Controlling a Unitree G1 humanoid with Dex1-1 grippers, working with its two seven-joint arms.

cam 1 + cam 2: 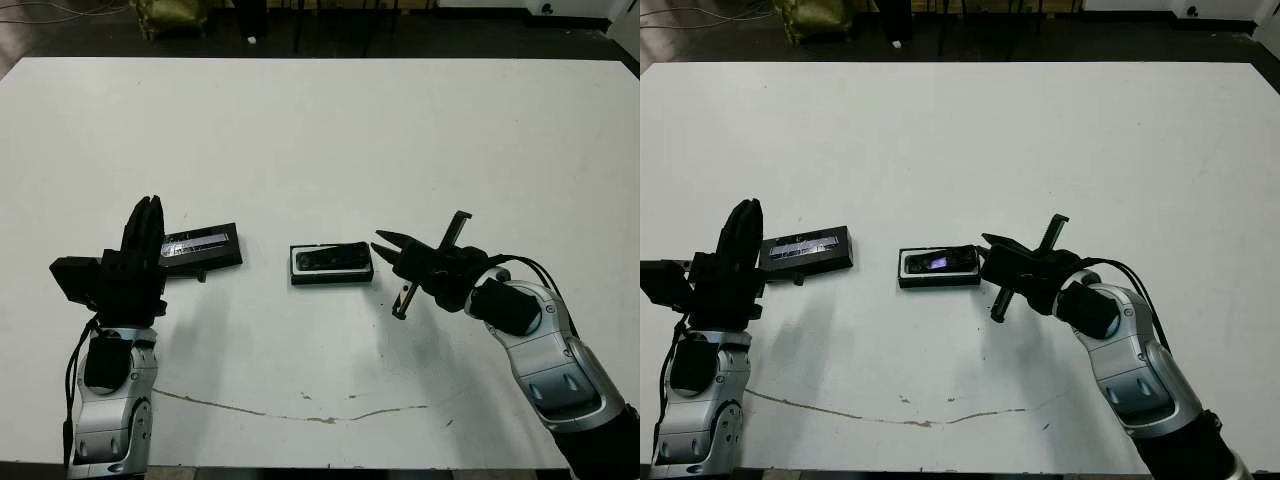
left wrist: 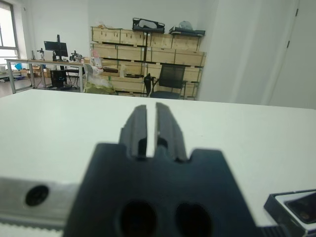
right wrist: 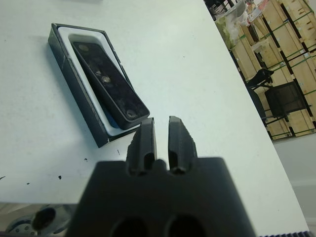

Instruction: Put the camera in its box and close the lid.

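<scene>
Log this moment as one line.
slim black camera: tilted in white-lined box | flat black lid: off, on table | both grippers: empty

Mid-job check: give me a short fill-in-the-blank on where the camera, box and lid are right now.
1. The camera lies in the ____.
2. The lid rests flat on the table next to the robot's ____ gripper.
3. The box is not yet covered, so its white ____ shows around the camera.
4. The right gripper holds ____.

Missing words: box; left; lining; nothing
</scene>
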